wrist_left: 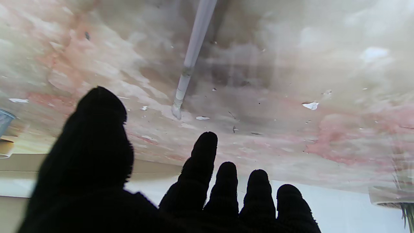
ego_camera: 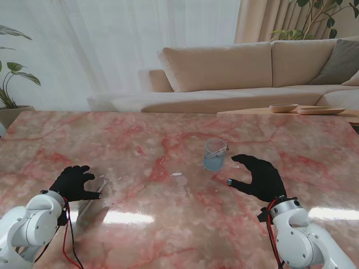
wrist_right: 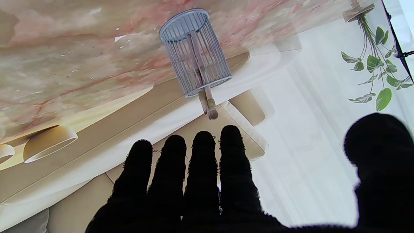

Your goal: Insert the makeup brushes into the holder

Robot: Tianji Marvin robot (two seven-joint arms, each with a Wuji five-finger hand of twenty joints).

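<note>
The pink-veined marble tabletop (ego_camera: pixel 168 224) carried a small wire-ribbed brush holder (ego_camera: pixel 214 154), standing upright near the middle, slightly to the right. In the right wrist view the holder (wrist_right: pixel 197 51) already contained two makeup brushes (wrist_right: pixel 207 100), their bristle ends projecting past the rim.

The right hand (ego_camera: pixel 259 176), in a black glove, was positioned just to the right of the holder and nearer to me, not touching it. Its four fingers (wrist_right: pixel 202 161) were extended side by side, the thumb spread well apart, and nothing was held.

The left hand (ego_camera: pixel 74 182), also gloved, rested low over the left side of the tabletop. Its fingers (wrist_left: pixel 200 168) were spread and empty. A loose makeup brush (ego_camera: pixel 92 203) with a pale handle lay flat on the tabletop just to the right of this hand. In the left wrist view the brush (wrist_left: pixel 192 55) lay lengthwise on the marble, its tip pointing toward the fingertips, with no contact between hand and brush.

Small white flecks (ego_camera: pixel 176 174) were scattered on the marble between the two hands.
</note>
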